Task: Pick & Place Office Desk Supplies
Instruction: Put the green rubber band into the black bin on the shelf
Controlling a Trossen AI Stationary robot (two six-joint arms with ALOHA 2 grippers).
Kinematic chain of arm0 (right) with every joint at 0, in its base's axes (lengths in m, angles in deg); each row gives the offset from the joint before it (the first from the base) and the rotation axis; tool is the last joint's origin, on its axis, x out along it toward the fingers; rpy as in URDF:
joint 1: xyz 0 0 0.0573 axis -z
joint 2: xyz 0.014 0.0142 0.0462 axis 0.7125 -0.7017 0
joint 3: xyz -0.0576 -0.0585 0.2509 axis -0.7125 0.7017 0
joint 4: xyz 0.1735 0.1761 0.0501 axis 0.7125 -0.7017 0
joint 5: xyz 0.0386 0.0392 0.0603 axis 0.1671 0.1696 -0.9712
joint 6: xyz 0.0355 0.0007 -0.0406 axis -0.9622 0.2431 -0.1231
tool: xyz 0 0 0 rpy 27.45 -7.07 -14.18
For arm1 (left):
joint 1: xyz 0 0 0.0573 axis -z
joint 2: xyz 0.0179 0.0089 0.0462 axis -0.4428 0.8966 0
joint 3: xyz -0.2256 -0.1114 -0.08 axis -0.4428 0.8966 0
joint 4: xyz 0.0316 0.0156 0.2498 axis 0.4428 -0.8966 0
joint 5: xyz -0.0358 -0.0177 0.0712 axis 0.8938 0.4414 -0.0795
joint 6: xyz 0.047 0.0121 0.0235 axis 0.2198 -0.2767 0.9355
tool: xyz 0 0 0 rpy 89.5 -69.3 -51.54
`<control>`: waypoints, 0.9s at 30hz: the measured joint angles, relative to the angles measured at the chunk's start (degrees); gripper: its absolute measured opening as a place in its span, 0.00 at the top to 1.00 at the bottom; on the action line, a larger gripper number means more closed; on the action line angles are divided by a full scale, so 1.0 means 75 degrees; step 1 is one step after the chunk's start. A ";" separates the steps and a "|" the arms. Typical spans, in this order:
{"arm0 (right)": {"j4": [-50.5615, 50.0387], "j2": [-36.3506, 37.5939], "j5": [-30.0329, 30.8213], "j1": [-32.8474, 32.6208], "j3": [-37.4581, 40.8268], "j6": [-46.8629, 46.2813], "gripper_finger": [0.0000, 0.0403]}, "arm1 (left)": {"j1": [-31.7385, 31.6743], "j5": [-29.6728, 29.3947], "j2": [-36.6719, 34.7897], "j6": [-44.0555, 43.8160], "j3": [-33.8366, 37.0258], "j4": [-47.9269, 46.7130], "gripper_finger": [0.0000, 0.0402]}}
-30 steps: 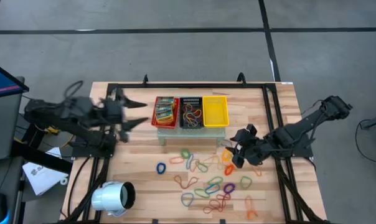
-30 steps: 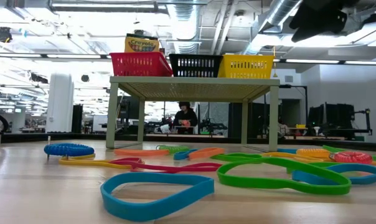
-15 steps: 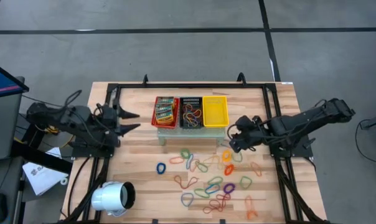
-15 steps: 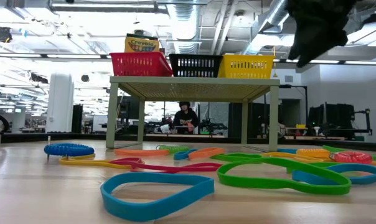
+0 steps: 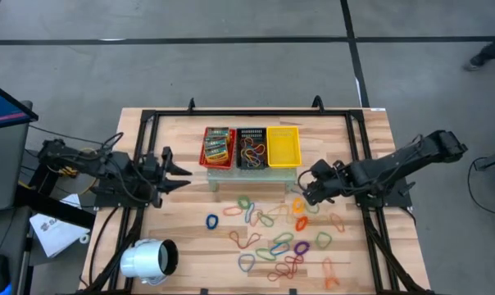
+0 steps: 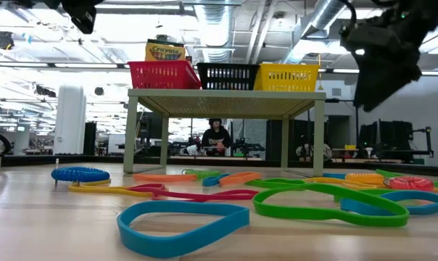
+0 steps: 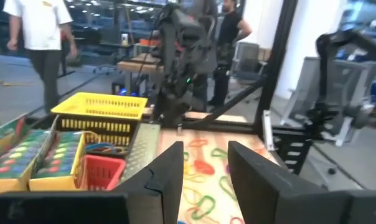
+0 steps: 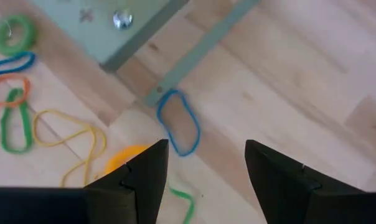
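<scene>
My left gripper is cut off by the low view's top edge. Past my right gripper, a yellow band hides behind my finger.

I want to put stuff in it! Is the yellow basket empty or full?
Empty. From above, the yellow basket shows only its bare yellow floor, while the black basket beside it holds coloured rubber bands.

Bright overhead light; soft shadows; wrist views blurred.
</scene>
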 joint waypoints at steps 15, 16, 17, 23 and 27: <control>0.0674 -0.0041 -0.1026 -0.0119 0.1318 -0.1006 0.48 | 0.0000 0.0000 -0.1611 -0.0164 -0.0004 -0.0664 0.75; 0.0690 -0.0041 -0.1125 -0.0166 0.1406 -0.1109 0.48 | -0.0002 0.0000 -0.1635 -0.0190 -0.0004 -0.0711 0.75; 0.0683 -0.0041 -0.1189 -0.0215 0.1487 -0.1230 0.48 | 0.0000 0.0000 -0.1637 -0.0195 -0.0004 -0.0735 0.75; 0.1060 -0.0041 -0.1287 -0.0496 0.1847 -0.1684 0.48 | 0.0000 0.0000 -0.1632 -0.0190 -0.0004 -0.0866 0.75; 0.1830 -0.0160 -0.1286 -0.0685 0.2177 -0.1682 0.48 | -0.0002 0.0000 -0.1632 -0.0193 -0.0004 -0.0869 0.75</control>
